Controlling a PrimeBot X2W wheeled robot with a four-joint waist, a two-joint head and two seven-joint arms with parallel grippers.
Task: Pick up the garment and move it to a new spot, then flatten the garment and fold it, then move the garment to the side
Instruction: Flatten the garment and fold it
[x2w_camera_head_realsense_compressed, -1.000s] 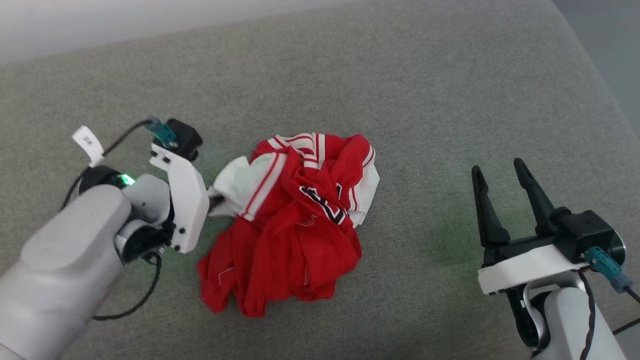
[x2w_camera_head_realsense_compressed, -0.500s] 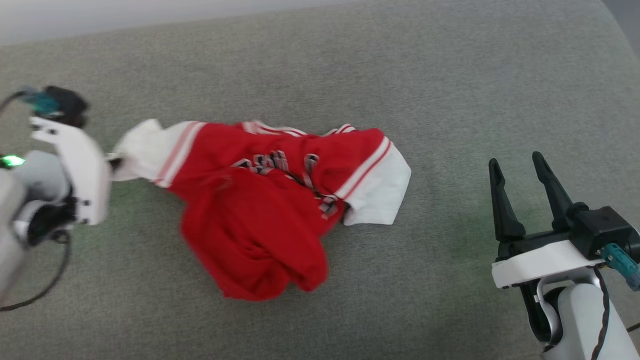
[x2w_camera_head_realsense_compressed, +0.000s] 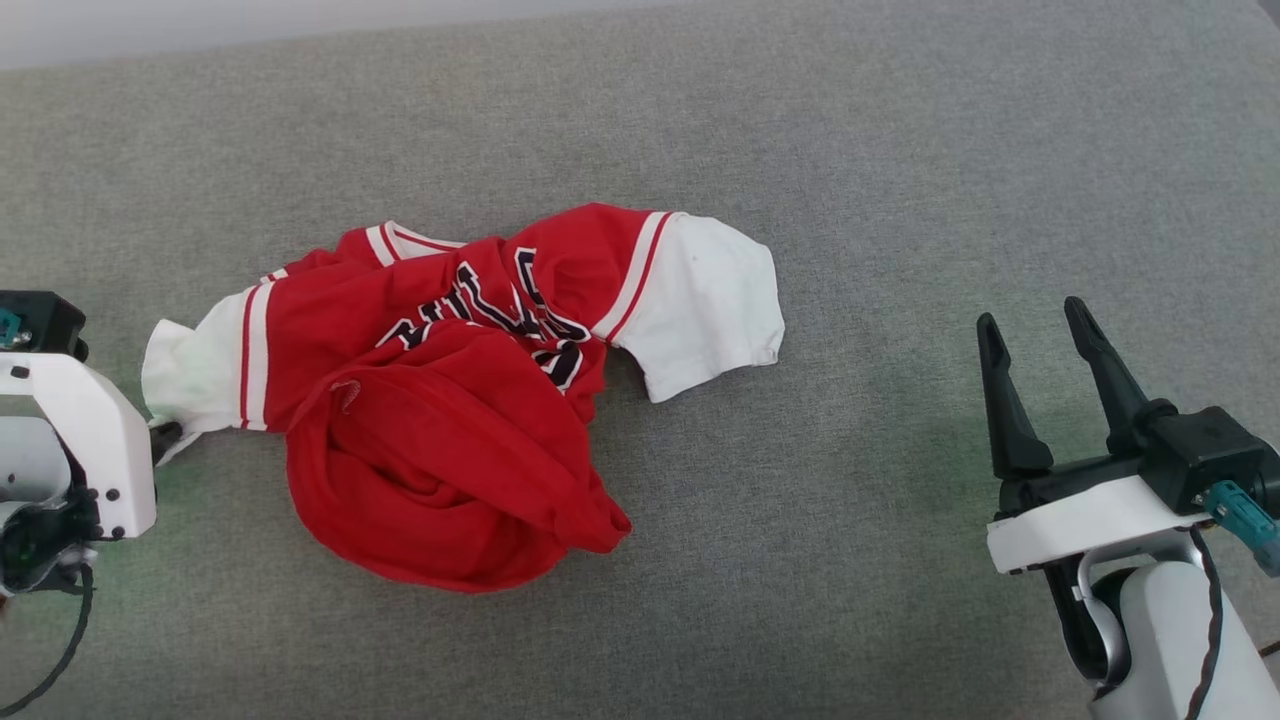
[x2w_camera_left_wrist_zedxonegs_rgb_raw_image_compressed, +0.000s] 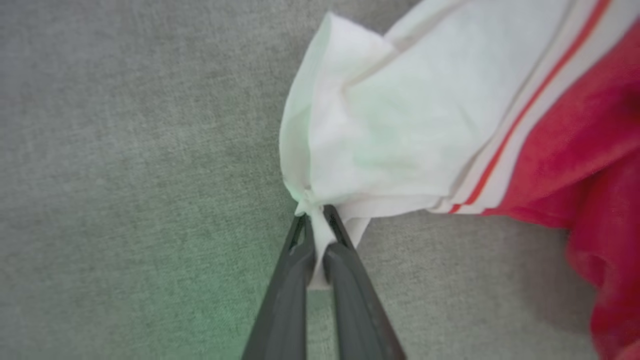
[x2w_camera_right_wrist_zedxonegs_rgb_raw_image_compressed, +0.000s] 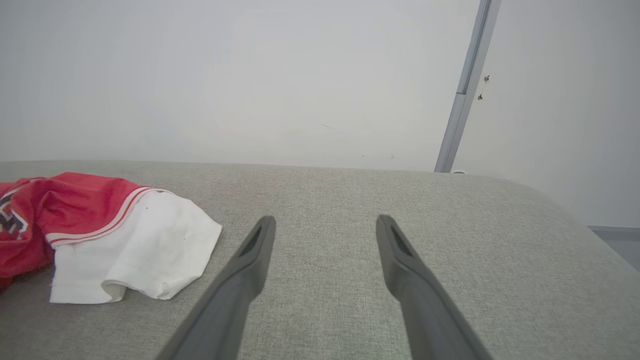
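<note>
Gray woven surface (x2w_camera_head_realsense_compressed: 900, 200) is running across the whole frame, with a pale wall (x2w_camera_right_wrist_zedxonegs_rgb_raw_image_compressed: 250, 75) rising behind it. The shirt (x2w_camera_head_realsense_compressed: 440, 430) is lying crumpled on it at centre-left of the head view, not lifted.

The left gripper (x2w_camera_left_wrist_zedxonegs_rgb_raw_image_compressed: 318, 220), at the left edge, is pinching the tip of one white sleeve (x2w_camera_left_wrist_zedxonegs_rgb_raw_image_compressed: 380, 135) between closed fingers, and the fabric is bunching there. Judged purpose: a corner hold for dragging the shirt to a new spot while stretching it sideways.

The right gripper (x2w_camera_head_realsense_compressed: 1031, 311), at lower right, is standing wide open and holding nothing, well apart from the shirt. It is probably waiting for the second sleeve (x2w_camera_head_realsense_compressed: 700, 300).

The shirt's red body is heaping in soft folds, and the second sleeve is lying flat toward the upper right. Striped trim is edging both sleeves. The black lettering (x2w_camera_head_realsense_compressed: 480, 310) is showing partly folded and unreadable.
</note>
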